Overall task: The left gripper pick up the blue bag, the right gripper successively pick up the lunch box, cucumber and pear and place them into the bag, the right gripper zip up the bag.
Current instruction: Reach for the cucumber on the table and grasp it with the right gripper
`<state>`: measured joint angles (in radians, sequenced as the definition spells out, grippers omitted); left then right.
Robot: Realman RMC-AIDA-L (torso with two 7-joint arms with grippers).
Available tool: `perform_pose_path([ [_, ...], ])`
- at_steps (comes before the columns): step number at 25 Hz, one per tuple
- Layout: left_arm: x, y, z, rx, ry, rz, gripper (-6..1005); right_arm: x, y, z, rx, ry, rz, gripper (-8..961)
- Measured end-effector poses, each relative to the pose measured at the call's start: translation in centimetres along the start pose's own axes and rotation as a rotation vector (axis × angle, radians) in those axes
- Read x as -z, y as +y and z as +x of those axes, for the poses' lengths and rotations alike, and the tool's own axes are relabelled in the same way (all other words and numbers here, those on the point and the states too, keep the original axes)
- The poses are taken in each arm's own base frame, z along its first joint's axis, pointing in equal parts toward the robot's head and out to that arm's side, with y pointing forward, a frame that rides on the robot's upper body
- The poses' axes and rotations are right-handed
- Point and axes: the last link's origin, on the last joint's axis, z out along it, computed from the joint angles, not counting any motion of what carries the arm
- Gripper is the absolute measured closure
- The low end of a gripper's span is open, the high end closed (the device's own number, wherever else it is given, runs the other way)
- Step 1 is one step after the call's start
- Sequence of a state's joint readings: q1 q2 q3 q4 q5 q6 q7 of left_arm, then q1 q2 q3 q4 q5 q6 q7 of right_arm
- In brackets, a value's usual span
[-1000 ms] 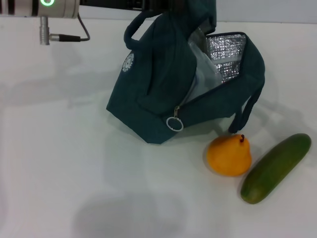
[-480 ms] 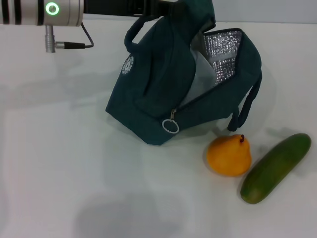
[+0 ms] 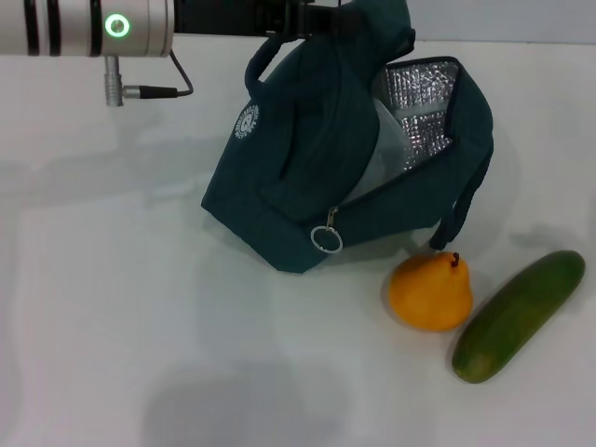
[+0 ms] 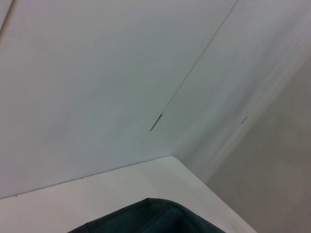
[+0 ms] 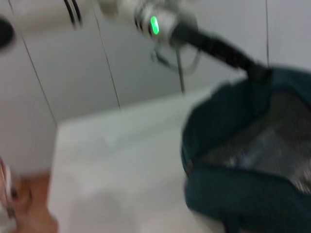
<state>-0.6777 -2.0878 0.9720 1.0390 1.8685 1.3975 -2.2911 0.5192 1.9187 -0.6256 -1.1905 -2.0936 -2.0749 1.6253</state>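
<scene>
**Bag held up at its top, pear and cucumber waiting to go in**

You are at the holding step: the left pincer (image 3: 317, 19) has the blue bag (image 3: 307, 177) by its top, at the far edge of the head view. From how the fabric bunches there, I judge it is pinching the bag, though the fingers themselves are hidden. The bag's base rests on the desk (image 3: 112, 307), tilted, with its mouth gaping toward the robot's right and the silver lining (image 3: 424, 102) showing. Something pale sits inside; it may be the lunch box, but you cannot be sure. The zip ring (image 3: 327, 239) hangs at the near, low end of the opening.

The right pincer does not show in any view, so its state cannot be told.

Next up, by the task order, is the cucumber (image 3: 518, 317). It lies on the desk at the near right, long axis slanting from near-left to far-right, just beside the pear (image 3: 430, 293). The pear sits close below the bag's strap (image 3: 461, 219), stem pointing away from the robot. You will want to grip the cucumber across its middle, clear of the pear.
</scene>
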Motion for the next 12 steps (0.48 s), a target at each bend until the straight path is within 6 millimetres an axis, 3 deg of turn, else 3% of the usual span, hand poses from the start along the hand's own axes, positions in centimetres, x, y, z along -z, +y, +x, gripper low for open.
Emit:
perform_pose_path([
  [4, -0.1, -0.5, -0.1, 0.013, 0.015, 0.017, 932, -1.3, -1.6, -2.2, 0.041, 0.208, 0.028, 59],
  [12, 0.1, -0.9, 0.1, 0.031, 0.048, 0.034, 932, -5.3, -2.8, -5.0, 0.143, 0.464, -0.029, 63],
])
